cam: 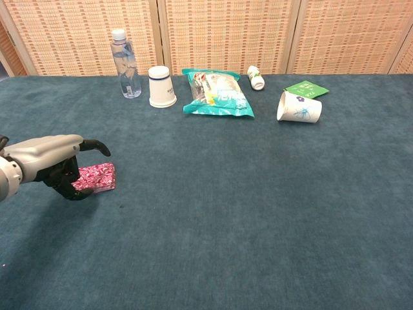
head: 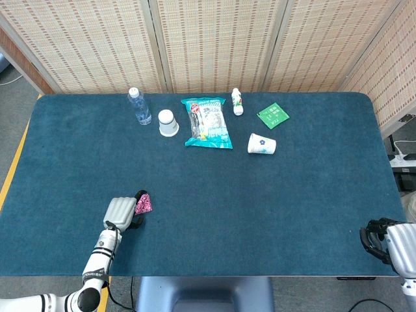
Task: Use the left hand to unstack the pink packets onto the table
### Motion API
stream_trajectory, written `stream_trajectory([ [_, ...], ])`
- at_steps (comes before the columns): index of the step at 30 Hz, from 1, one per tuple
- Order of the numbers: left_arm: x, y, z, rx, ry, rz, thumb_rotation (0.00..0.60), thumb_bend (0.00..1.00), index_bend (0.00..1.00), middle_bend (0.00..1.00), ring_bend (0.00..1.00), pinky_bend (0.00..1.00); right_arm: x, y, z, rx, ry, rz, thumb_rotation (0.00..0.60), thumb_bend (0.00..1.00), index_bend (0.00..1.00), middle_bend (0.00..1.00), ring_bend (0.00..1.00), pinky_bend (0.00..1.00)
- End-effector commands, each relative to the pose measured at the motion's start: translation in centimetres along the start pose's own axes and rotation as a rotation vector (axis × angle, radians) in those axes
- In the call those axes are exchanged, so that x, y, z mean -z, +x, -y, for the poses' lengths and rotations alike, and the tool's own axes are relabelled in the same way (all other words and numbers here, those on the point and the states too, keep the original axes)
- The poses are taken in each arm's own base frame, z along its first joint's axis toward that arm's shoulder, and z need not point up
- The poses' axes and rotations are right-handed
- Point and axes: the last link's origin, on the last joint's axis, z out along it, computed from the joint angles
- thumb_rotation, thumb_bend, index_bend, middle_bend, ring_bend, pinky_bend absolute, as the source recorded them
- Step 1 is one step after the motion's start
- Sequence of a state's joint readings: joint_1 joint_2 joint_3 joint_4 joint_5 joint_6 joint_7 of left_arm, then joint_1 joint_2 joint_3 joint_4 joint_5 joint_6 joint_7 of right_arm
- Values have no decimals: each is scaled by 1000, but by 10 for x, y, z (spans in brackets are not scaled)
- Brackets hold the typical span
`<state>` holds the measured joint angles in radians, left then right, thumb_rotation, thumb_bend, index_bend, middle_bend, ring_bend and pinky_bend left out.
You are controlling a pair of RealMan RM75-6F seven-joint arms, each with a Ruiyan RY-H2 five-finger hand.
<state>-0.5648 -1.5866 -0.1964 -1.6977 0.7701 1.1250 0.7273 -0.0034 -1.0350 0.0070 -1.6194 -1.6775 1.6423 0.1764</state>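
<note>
left hand [cam: 55, 166] over pink packets [cam: 97, 177], grasp unclear | right hand [head: 390, 239] head-view only, curled

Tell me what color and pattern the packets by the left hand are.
The pink packets are pink-red with a fine white speckled print, clearest in the chest view.

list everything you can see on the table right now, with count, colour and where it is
pink packets: one stack, pink patterned, near left of table, under the left hand's fingers
water bottle: 1, clear, far left, upright
paper cup: 1, white with dark band, upside down beside the bottle
snack bag: 1, teal, far centre, lying flat
small bottle: 1, white with green, lying just right of the bag
floral cup: 1, white, on its side, right of the bag
green packet: 1, green, behind that cup
table: 1, dark teal
left hand: over the packets
right hand: table's near right edge
</note>
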Motion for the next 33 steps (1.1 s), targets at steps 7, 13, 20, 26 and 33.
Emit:
stream_trajectory([
  [7, -6, -7, -2, -6, 108, 17, 600, 355, 169, 1000, 1000, 1000, 0, 0, 0, -2, 0, 0, 600, 478, 982, 802, 733, 846],
  [13, -9, -11, 2, 5, 201, -2, 600, 356, 207, 1000, 1000, 1000, 0, 0, 0, -1, 2, 5, 600, 478, 982, 802, 733, 845],
  [20, -10, -13, -1, 32, 247, -22, 600, 353, 220, 1000, 1000, 1000, 0, -1, 0, 0, 2, 6, 600, 479, 982, 802, 734, 845],
  [26, -10, -14, -5, 50, 273, -23, 600, 354, 219, 1000, 1000, 1000, 0, -1, 0, -1, 4, 8, 600, 478, 982, 802, 734, 845],
  [33, -11, -15, -9, 62, 294, -24, 600, 354, 219, 1000, 1000, 1000, 0, -1, 0, -1, 4, 8, 600, 479, 982, 802, 734, 845],
])
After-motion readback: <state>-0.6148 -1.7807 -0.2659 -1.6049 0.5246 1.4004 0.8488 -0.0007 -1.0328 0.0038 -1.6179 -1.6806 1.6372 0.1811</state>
